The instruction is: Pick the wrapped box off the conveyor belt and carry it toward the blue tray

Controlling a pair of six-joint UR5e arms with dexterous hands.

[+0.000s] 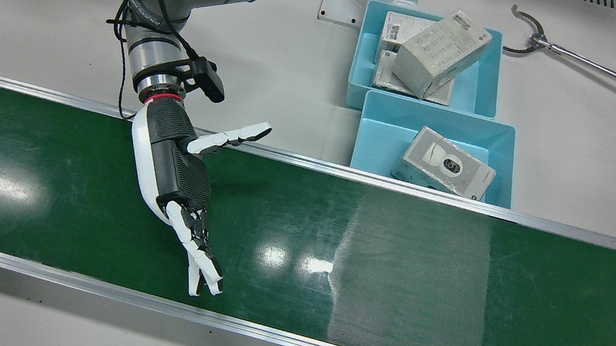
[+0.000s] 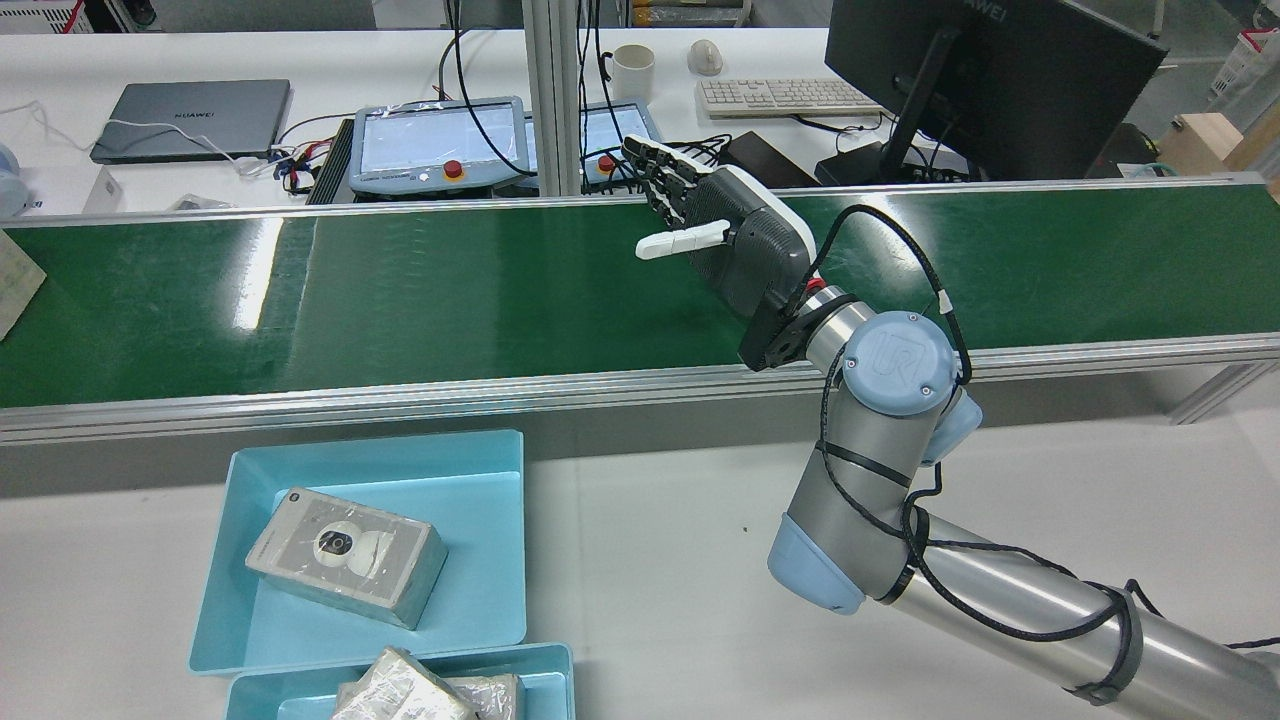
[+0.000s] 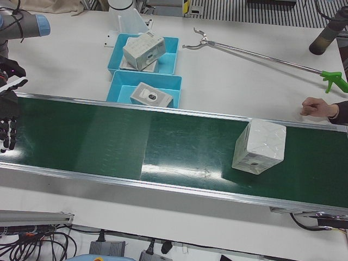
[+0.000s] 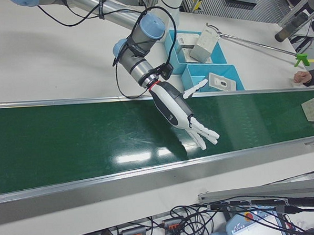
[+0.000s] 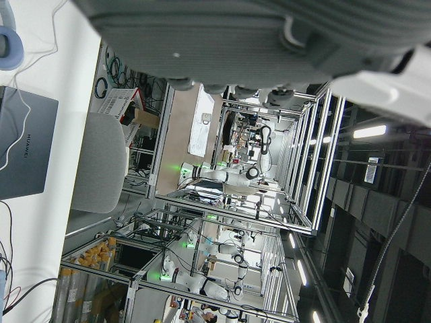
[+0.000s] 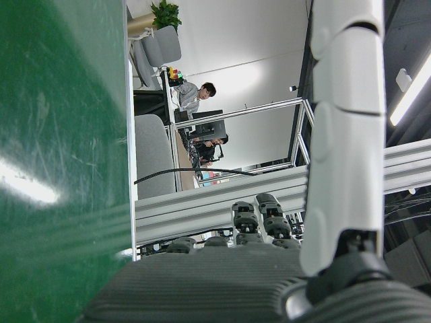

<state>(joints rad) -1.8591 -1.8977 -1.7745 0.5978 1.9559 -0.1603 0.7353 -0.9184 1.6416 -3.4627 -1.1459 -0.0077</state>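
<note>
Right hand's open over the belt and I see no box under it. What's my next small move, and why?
Probably hold the right hand open over the conveyor belt: the wrapped box sits far along it, toward the robot's left side, untouched.

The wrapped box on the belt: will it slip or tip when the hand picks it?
The box is wrapped in glossy film, so it may slip under the fingers. It sits flat on the belt, so it probably won't tip. It looks stiff, so it probably keeps its shape.
</note>
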